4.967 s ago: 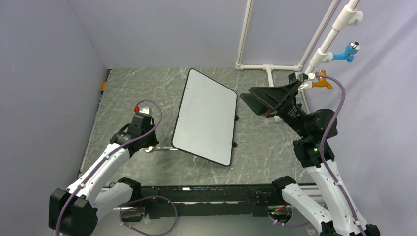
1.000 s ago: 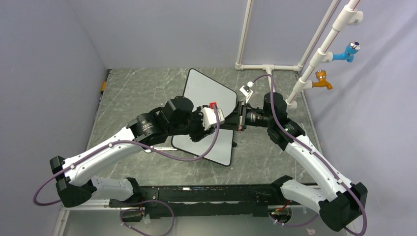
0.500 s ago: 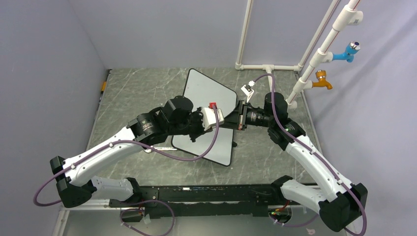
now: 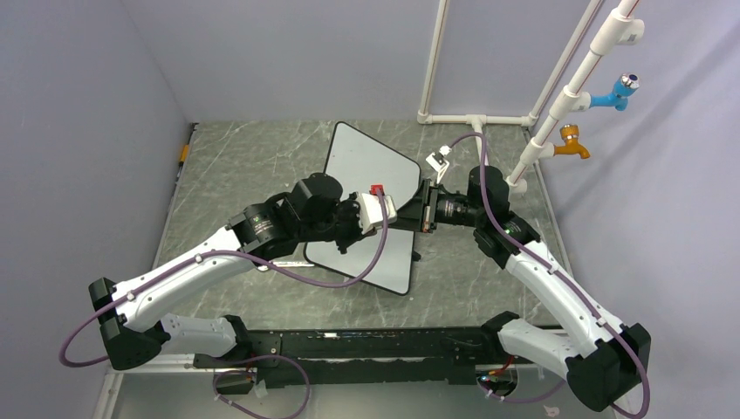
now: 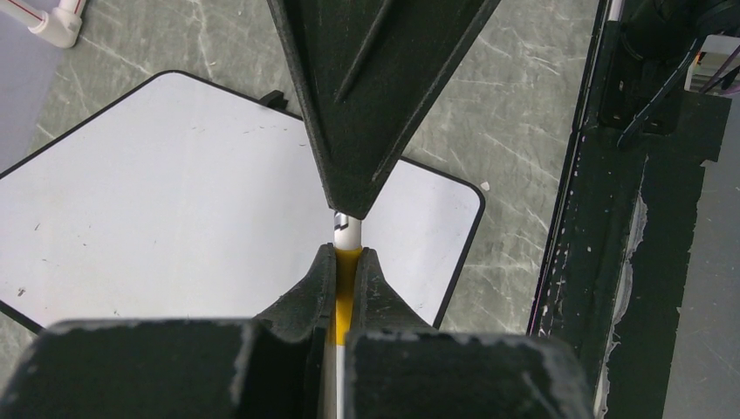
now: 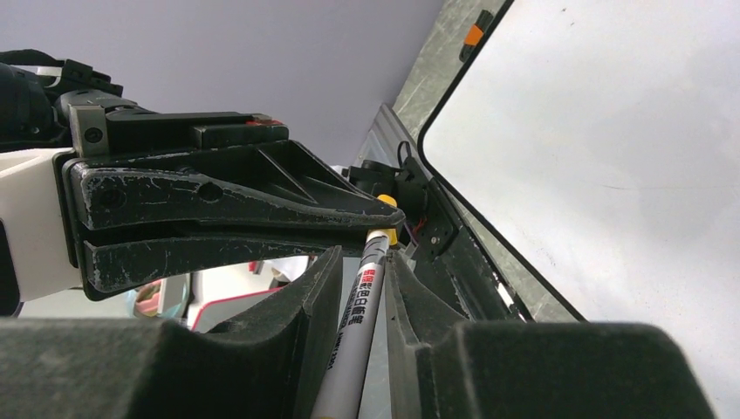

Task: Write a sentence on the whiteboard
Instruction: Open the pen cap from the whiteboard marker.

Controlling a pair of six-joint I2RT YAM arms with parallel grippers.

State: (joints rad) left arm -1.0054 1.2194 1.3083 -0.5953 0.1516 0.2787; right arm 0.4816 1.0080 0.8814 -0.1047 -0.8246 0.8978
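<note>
Whiteboard lies under left gripper clamped tight on marker's yellow cap.

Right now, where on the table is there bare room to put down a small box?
Bare table lies between the left wall and the whiteboard, and again between the whiteboard's near right corner and the right arm. Crowded: over the whiteboard's middle, where the left hand and right hand meet around the marker.

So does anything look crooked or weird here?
The whiteboard lies crooked on the table, its edges slanting against the table's. No writing shows on it. The left gripper and right gripper both meet on one marker above it. Nothing looks spilled or broken.
</note>
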